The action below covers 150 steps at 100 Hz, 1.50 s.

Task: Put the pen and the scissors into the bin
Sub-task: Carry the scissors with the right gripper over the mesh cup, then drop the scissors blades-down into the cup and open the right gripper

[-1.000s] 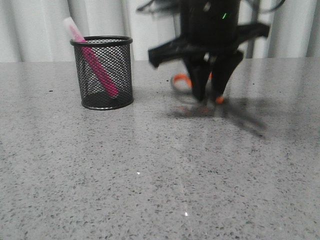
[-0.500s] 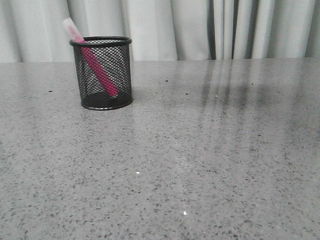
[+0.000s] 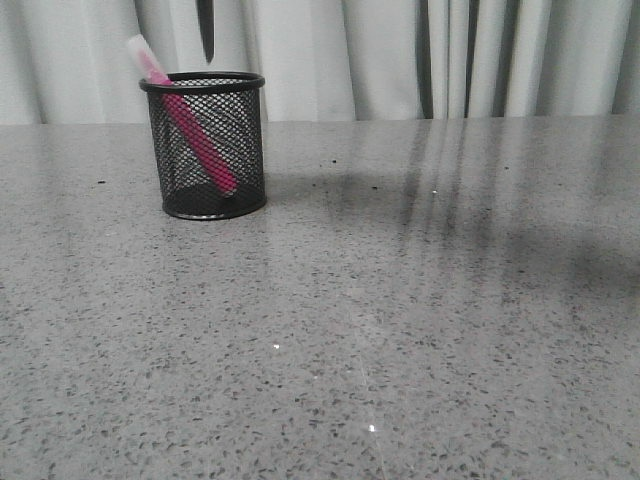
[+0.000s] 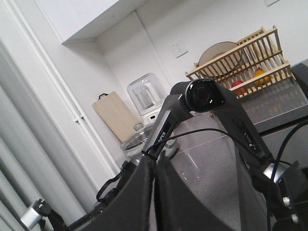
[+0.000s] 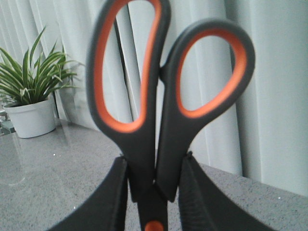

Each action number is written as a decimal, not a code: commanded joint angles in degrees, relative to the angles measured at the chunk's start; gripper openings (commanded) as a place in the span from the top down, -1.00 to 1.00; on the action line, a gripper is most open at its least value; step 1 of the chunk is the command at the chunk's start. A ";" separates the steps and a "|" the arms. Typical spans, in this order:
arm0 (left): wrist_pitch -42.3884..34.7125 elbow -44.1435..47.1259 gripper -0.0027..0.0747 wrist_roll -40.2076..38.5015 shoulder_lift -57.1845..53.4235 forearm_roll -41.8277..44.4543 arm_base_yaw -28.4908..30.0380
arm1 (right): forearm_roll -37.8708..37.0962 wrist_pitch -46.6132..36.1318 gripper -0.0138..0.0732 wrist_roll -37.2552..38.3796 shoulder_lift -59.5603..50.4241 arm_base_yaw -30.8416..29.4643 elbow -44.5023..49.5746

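Note:
The black mesh bin (image 3: 205, 145) stands at the far left of the table. The pink pen (image 3: 185, 125) leans inside it, its whitish cap above the rim. A dark blade tip of the scissors (image 3: 206, 30) hangs down from the top edge, just above the bin's rim. In the right wrist view my right gripper (image 5: 153, 163) is shut on the scissors (image 5: 163, 91), gripping them just above the orange pivot, handles pointing away from the wrist. My left gripper (image 4: 155, 161) is shut and empty, raised and pointing at the room behind.
Grey speckled table (image 3: 380, 320) with white curtains (image 3: 420, 55) behind. A potted plant (image 5: 31, 98) stands on the table in the right wrist view. Arm shadows lie on the right half of the table.
The right gripper lifted the scissors off the table and left the front view. Now the blade tip has come down into view above the bin.

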 commanded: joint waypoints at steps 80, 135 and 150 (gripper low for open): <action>-0.39 0.71 0.98 -0.77 1.05 -0.64 -0.53 | -0.10 -1.11 0.80 -0.62 6.10 -0.24 -1.65; -1.81 0.71 0.98 -0.77 1.05 -0.30 -0.53 | -0.10 -2.64 -0.22 -0.62 3.92 -0.24 -1.65; -5.59 0.71 0.98 -1.35 1.05 3.13 -0.53 | -0.13 -2.76 -0.18 -0.62 -0.70 -0.24 -1.65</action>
